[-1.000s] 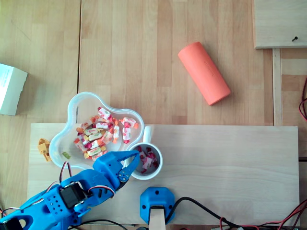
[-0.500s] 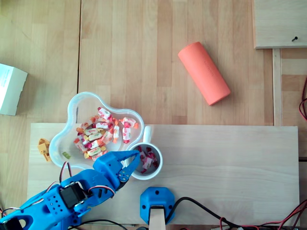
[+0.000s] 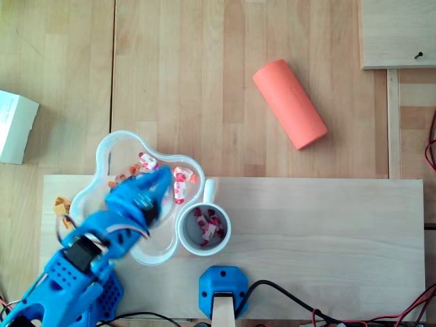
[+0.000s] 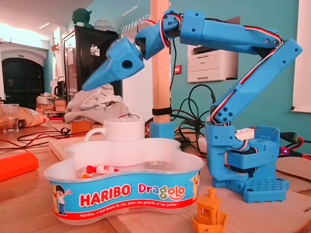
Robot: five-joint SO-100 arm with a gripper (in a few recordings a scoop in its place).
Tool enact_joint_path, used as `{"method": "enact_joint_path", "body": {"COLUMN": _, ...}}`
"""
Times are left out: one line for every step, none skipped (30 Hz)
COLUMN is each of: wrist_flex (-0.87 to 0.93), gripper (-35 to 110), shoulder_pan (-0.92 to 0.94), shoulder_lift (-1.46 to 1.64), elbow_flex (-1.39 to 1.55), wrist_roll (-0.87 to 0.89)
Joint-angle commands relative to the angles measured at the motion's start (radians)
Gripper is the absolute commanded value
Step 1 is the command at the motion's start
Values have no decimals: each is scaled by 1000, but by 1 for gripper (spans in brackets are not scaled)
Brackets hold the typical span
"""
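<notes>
Wooden board (image 3: 306, 231) bears candy tub (image 3: 103, 151), mug (image 3: 209, 187) beside; claw (image 3: 158, 180) pressed together above tub

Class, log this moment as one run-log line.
gripper: raised over candy tub, not touching | jaws: blurred, unclear | mug: beside candy tub, candies inside

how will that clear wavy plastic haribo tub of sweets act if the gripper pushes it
The clear wavy plastic Haribo tub looks thin-walled and holds just a shallow layer of wrapped sweets, so it is probably light and would likely slide. Its low, wide shape makes tipping unlikely; the walls may flex.
</notes>
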Motion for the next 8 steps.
{"method": "enact_joint_path", "body": {"wrist_flex": -130, "gripper": -2, "shoulder_pan": -133, "shoulder_lift": 9, "elbow_flex": -38, "wrist_roll": -133}}
{"method": "enact_joint_path", "body": {"wrist_flex": -173, "gripper": -2, "shoulder_pan": -179, "shoulder_lift": 9, "elbow_flex": -38, "wrist_roll": -195}}
{"method": "enact_joint_path", "body": {"wrist_flex": -218, "gripper": -2, "shoulder_pan": -233, "shoulder_lift": 8, "elbow_flex": -37, "wrist_roll": -264}}
{"method": "enact_joint_path", "body": {"wrist_flex": -265, "gripper": -2, "shoulder_pan": -288, "shoulder_lift": 8, "elbow_flex": -32, "wrist_roll": -337}}
{"method": "enact_joint_path", "body": {"wrist_flex": -314, "gripper": -2, "shoulder_pan": -347, "shoulder_lift": 6, "elbow_flex": -17, "wrist_roll": -422}}
{"method": "enact_joint_path", "body": {"wrist_flex": -368, "gripper": -1, "shoulder_pan": -407, "shoulder_lift": 3, "elbow_flex": 5, "wrist_roll": -512}}
{"method": "enact_joint_path", "body": {"wrist_flex": -426, "gripper": -1, "shoulder_pan": -466, "shoulder_lift": -5, "elbow_flex": 28, "wrist_roll": -609}}
{"method": "enact_joint_path", "body": {"wrist_flex": -492, "gripper": -1, "shoulder_pan": -523, "shoulder_lift": -15, "elbow_flex": 52, "wrist_roll": -709}}
